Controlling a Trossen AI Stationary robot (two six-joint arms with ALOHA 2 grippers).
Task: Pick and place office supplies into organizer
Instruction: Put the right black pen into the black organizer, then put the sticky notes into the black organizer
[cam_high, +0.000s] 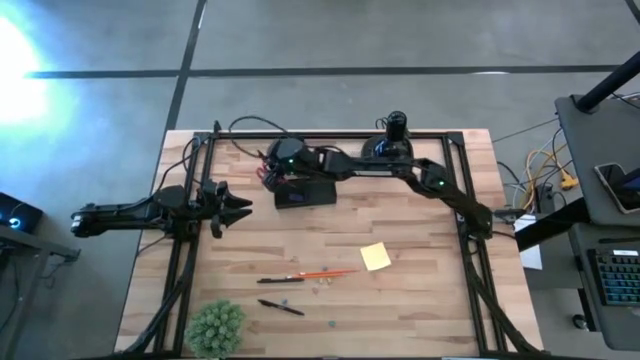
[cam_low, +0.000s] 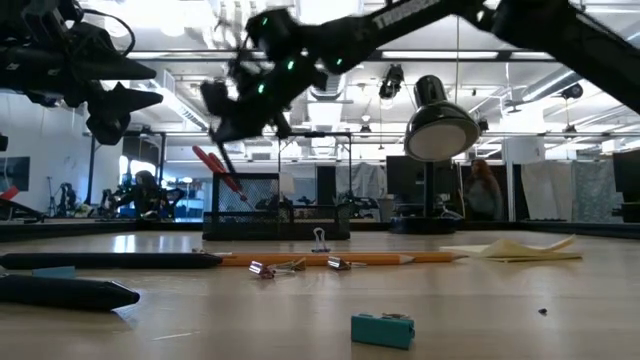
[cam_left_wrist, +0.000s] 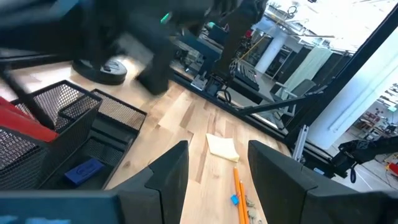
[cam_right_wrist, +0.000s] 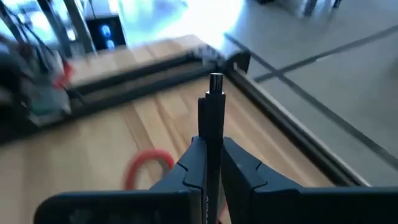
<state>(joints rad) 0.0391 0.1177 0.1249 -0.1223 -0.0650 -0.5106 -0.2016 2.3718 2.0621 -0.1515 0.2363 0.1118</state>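
Overhead, right end effector (cam_high: 272, 172) clamped on a black pen above the organizer (cam_high: 305, 192), left end effector (cam_high: 240, 211) spread, empty.

Right pincer (cam_right_wrist: 210, 167) clamped on a black pen: its dark barrel sticks straight out past the fingertips, button end up. One red handle loop (cam_right_wrist: 147, 167) shows just beside the fingers (cam_right_wrist: 244, 169). Below: light wood counter (cam_right_wrist: 267, 118), black frame rail (cam_right_wrist: 155, 71) along its edge, grey floor (cam_right_wrist: 348, 74) beyond. Left arm blurred at the frame edge.
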